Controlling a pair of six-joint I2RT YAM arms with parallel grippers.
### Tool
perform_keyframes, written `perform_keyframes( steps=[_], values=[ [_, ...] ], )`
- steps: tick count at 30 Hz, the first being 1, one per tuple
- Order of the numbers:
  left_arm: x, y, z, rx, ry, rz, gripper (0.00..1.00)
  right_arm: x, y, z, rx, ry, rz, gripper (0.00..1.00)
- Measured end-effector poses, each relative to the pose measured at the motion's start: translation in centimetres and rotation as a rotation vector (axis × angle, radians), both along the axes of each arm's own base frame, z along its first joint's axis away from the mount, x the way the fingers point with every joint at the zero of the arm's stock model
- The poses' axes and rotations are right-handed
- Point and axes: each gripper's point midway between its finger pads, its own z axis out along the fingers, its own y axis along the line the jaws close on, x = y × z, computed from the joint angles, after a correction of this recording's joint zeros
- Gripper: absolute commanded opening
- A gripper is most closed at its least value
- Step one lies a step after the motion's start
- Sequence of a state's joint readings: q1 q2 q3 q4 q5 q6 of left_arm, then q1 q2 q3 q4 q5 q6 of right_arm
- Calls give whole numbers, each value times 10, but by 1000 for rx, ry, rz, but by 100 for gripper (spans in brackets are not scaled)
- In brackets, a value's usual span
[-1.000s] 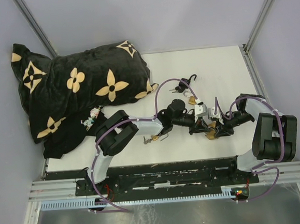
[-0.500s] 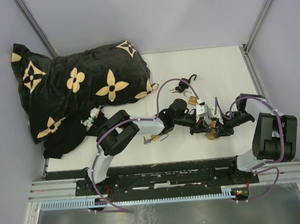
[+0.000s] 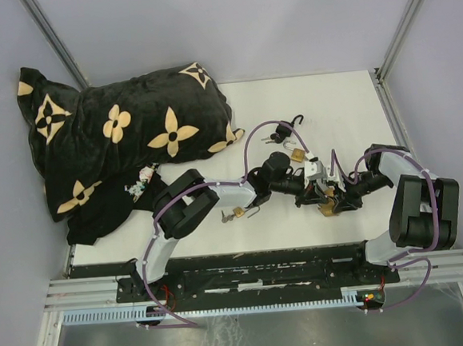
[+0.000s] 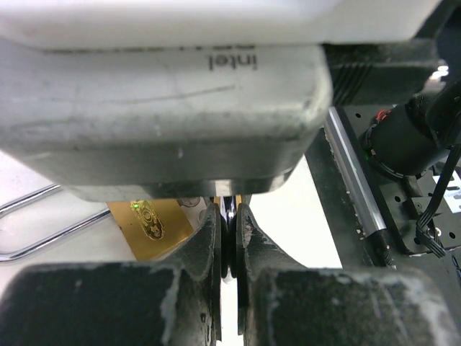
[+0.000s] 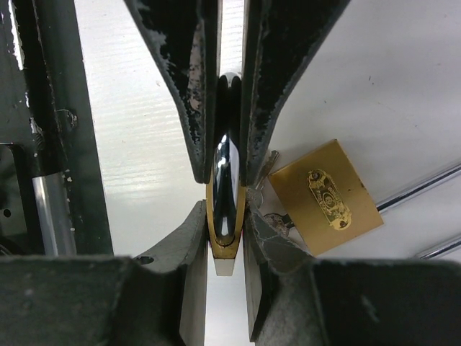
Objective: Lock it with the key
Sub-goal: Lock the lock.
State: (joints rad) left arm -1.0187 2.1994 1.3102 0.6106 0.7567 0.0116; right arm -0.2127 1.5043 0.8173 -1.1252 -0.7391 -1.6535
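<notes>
Near the front of the white table (image 3: 347,116), a small bunch of loose keys (image 3: 235,214) lies at 9 o'clock from the 2 meeting arms. Near the front, right of centre, the right end effector (image 5: 225,238) is narrow, clamped on a brass padlock (image 5: 223,209) seen edge-on. Facing it, the left end effector (image 4: 229,249) is pinched tight on the black head of a key (image 4: 229,232), right at the padlock's end. Whether the blade is inside cannot be told. A second padlock (image 5: 324,198) lies flat just beside them, at 3 o'clock in the right wrist view. Farther off, at 11 o'clock, a third padlock (image 3: 296,155) rests near dark keys (image 3: 281,135). A black flowered cushion (image 3: 124,133) fills the far left.
</notes>
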Motion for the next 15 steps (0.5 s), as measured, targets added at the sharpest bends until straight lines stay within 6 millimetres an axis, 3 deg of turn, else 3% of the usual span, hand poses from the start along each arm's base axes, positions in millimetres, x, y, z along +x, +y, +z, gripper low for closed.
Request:
perform_keyframes(
  steps=[15],
  values=[
    [-8, -5, -4, -30, -14, 2, 3, -4, -6, -1, -54, -9, -20, 2]
  ],
)
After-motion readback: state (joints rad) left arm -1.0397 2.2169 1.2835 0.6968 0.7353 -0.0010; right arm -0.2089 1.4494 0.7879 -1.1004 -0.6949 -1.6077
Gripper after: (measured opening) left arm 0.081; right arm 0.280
